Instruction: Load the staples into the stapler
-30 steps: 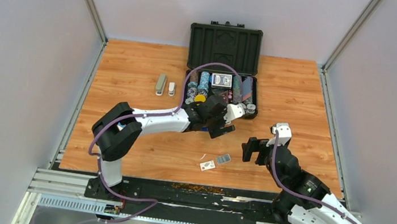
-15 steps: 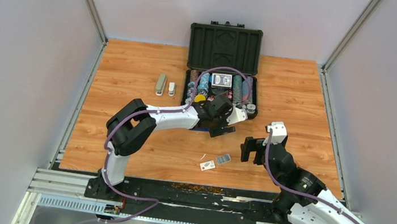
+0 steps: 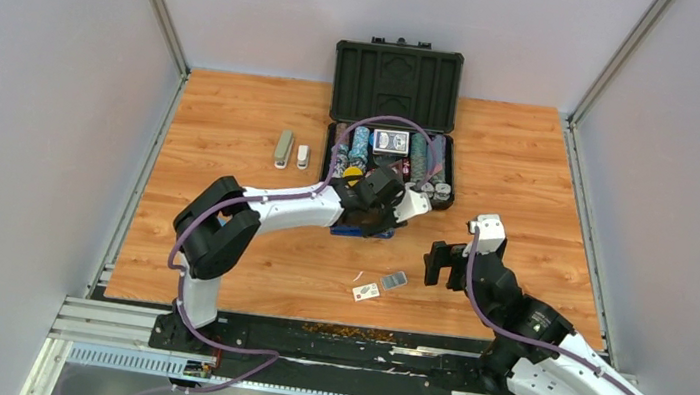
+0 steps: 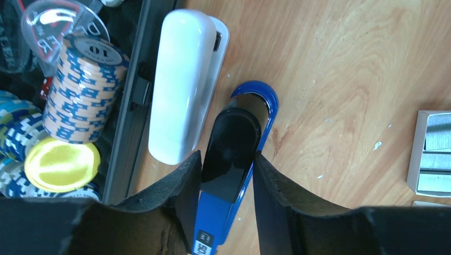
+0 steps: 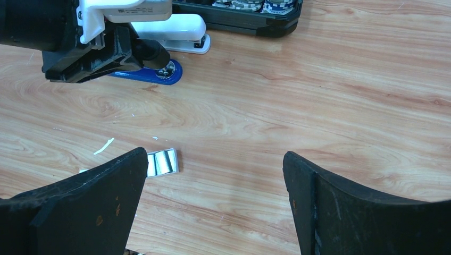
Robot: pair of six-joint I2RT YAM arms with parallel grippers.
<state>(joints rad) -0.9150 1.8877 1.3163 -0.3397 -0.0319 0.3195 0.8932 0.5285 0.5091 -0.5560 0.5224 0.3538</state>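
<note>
Since a second ago the left gripper has lowered and narrowed; its pads now straddle the stapler, which lies on the table beside a white stapler against the black case. Inside the case, a chip stack reads "10". The right gripper hovers wide open and empty near the staples.

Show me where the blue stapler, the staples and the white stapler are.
blue stapler (image 4: 232, 151), left wrist view, on its glossy black top.
staples (image 5: 161, 162), right wrist view, middle of the silvery block.
white stapler (image 4: 183, 79), left wrist view, centre of its upper shell.
</note>
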